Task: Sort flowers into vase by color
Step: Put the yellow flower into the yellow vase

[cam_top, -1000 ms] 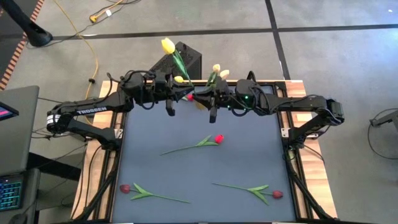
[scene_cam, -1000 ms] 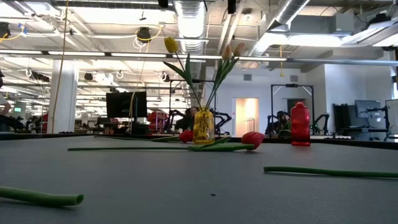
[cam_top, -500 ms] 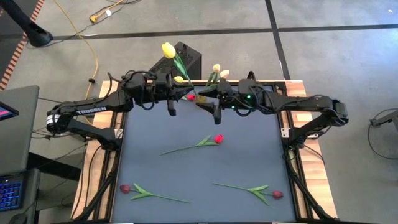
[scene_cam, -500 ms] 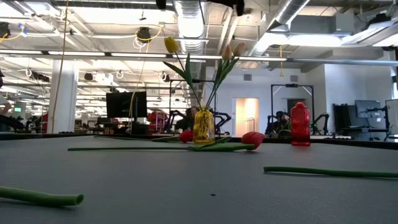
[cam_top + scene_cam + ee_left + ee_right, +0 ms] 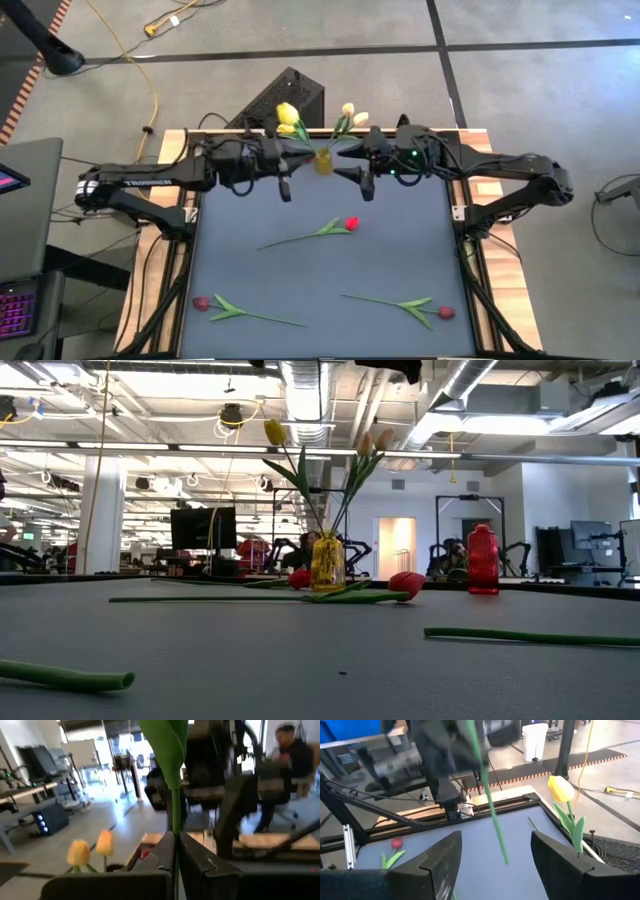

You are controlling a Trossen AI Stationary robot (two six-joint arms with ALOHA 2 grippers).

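Note:
An amber glass vase (image 5: pixel 322 160) (image 5: pixel 327 563) stands at the table's far edge. It holds two cream tulips (image 5: pixel 353 113) and a yellow tulip (image 5: pixel 273 430) (image 5: pixel 560 787). My left gripper (image 5: pixel 175 839) is just left of the vase and is shut on the stem of another yellow tulip (image 5: pixel 287 112), held high. My right gripper (image 5: pixel 495 865) stands open just right of the vase, with the held stem's lower end (image 5: pixel 504 860) in front of it. Four red tulips (image 5: pixel 351 222) (image 5: pixel 201 302) (image 5: pixel 445 312) lie flat on the mat. My left gripper pinches the yellow tulip's thin green stem (image 5: pixel 175 822) between its two fingers, just below a broad leaf (image 5: pixel 169 745). The fingers lie across the stem. The flower stands roughly upright, lifted clear, its lower end hanging free above the table.
A black box (image 5: pixel 290 92) sits on the floor behind the table's far edge. A red bottle (image 5: pixel 482 560) shows at the far right in the low view. The dark mat (image 5: pixel 330 270) has open room between the lying red tulips.
My right gripper has drawn back toward the table's right edge, away from the held stem, and its fingers now stand apart. My left gripper has moved slightly down. The held yellow tulip's head has come closer to the vase's flowers.

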